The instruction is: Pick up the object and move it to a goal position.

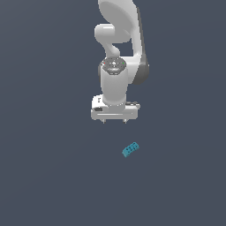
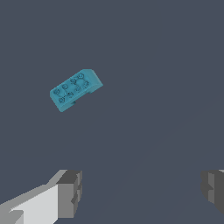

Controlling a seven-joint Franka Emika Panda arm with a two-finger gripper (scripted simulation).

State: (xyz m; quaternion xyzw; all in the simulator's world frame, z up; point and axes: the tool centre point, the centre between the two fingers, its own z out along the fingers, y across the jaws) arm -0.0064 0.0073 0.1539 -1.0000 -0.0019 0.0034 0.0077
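Gripper (image 1: 114,120) spread wide, holding nothing, pointing down above counter (image 1: 44,176). Block (image 1: 130,149) lies flat on counter, apart from gripper, off to one side ahead of fingers (image 2: 70,192), angled. Wide opening likely readies straddle; approach not yet aligned.

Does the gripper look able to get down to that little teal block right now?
Probably yes. The gripper is open and nothing stands between it and the teal block, which lies alone on the bare floor, though off to one side, not between the fingers.

No readable text, labels, numbers or signs anywhere
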